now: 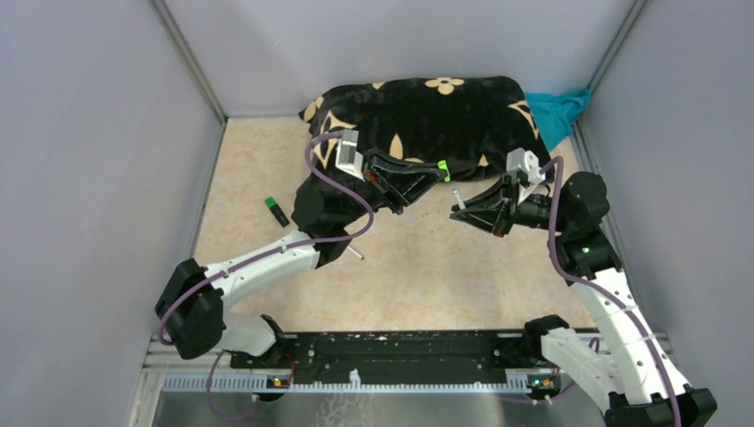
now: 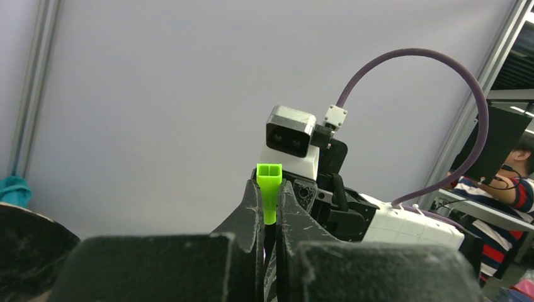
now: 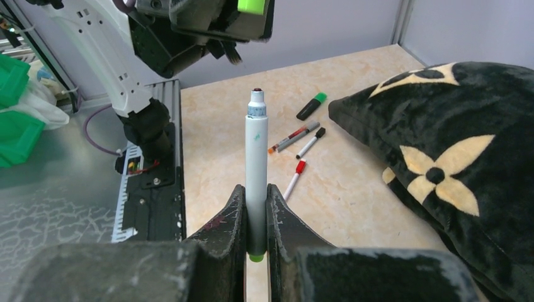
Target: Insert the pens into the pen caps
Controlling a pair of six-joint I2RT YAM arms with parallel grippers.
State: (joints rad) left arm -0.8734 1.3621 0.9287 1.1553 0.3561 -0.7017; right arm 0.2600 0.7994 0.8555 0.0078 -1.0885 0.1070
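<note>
My left gripper (image 2: 269, 186) is shut on a bright green pen cap (image 2: 269, 189), whose open square end sticks out past the fingertips. My right gripper (image 3: 256, 189) is shut on a white pen (image 3: 256, 151) with a bare dark tip and a green rear end. In the top view the cap (image 1: 442, 166) and the pen (image 1: 457, 197) are held above the table's middle, close together but apart, with the left gripper (image 1: 434, 172) up and left of the right gripper (image 1: 462, 212).
On the beige table lie a black marker with a green end (image 3: 312, 106), a grey-and-red pen (image 3: 296, 135), a black-capped white pen (image 3: 310, 143) and a red-capped white pen (image 3: 293, 177). A black flowered cushion (image 1: 427, 111) and a teal cloth (image 1: 560, 111) sit at the back.
</note>
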